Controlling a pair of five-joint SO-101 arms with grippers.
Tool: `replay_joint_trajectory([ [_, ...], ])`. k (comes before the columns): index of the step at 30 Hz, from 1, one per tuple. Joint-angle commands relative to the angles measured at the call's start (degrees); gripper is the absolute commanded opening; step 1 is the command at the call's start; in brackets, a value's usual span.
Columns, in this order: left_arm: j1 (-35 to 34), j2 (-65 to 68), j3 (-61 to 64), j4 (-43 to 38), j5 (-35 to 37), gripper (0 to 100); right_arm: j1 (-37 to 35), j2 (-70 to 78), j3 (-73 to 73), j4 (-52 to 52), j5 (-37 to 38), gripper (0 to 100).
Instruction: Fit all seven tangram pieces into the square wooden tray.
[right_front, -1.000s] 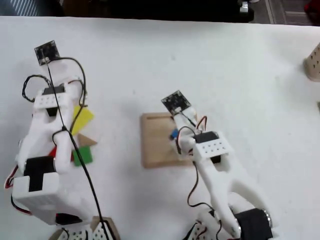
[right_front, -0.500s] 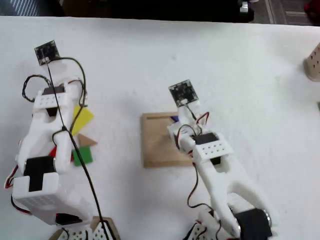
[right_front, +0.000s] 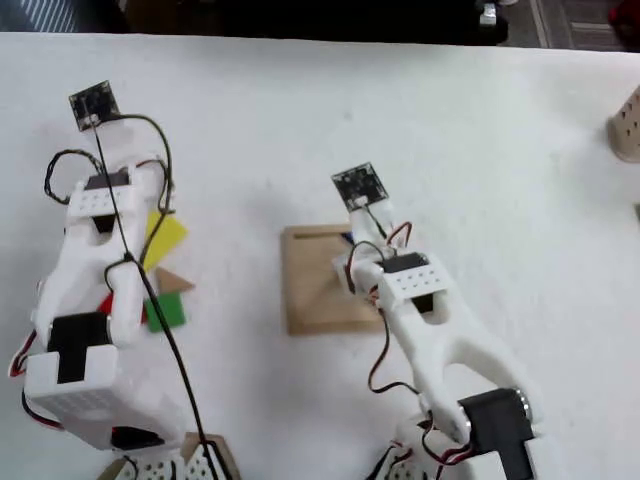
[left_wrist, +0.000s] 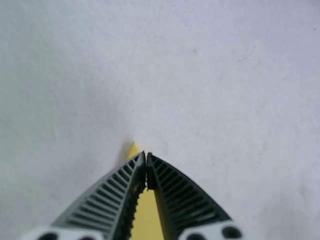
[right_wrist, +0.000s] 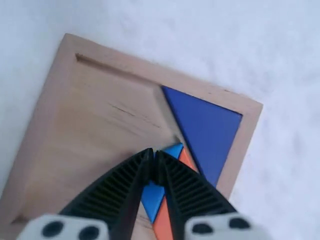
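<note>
My right arm has swung slightly across the square wooden tray, white surface, dark room beyond, right fingers pressed together above the light blue piece, dark blue triangle just past the tips, long edge facing tray centre, left fingers pressed together over the yellow piece.

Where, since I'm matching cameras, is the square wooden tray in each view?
High view: square wooden tray at centre, under the right arm.
Right wrist view: tray below the shut right gripper.
Left wrist view: left gripper over a yellow piece.
Shared landmark: dark blue triangle inside the tray.
</note>
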Motion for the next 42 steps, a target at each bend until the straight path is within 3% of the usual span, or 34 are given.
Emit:
replay_joint_trajectory([
  [1, 0.5, -0.3, -2.5, 0.4, 0.2, 2, 1.3, -0.2, -1.8, 2.0, -0.4, 1.8],
  [14, 0.5, -0.3, -2.5, 0.4, 0.2, 2, 2.5, -10.9, -0.8, 7.8, -0.4, 1.8],
  [20, 0.5, -0.4, -2.5, 1.3, 0.1, 2, 2.4, -13.9, 3.1, 5.2, -0.4, 1.8],
  [25, 0.2, -1.9, -3.2, 7.9, -10.0, 2, 4.5, -13.8, 5.1, 0.8, -0.4, 1.8],
  [28, 0.0, -4.6, -1.7, 10.5, -11.8, 2, 6.0, -13.8, 5.1, 0.7, -0.4, 1.8],
  [30, 0.0, -6.5, 0.5, 11.6, -12.0, 5, 6.5, -13.8, 5.0, 0.7, 0.0, 1.8],
  [36, 0.4, -12.7, 8.6, 11.8, -11.7, 27, 6.3, -13.8, 5.1, 0.7, 4.5, 1.8],
  [42, -0.5, -22.3, 17.7, 19.8, -16.6, 19, 6.1, -13.8, 5.2, 0.7, 4.7, 1.8],
])
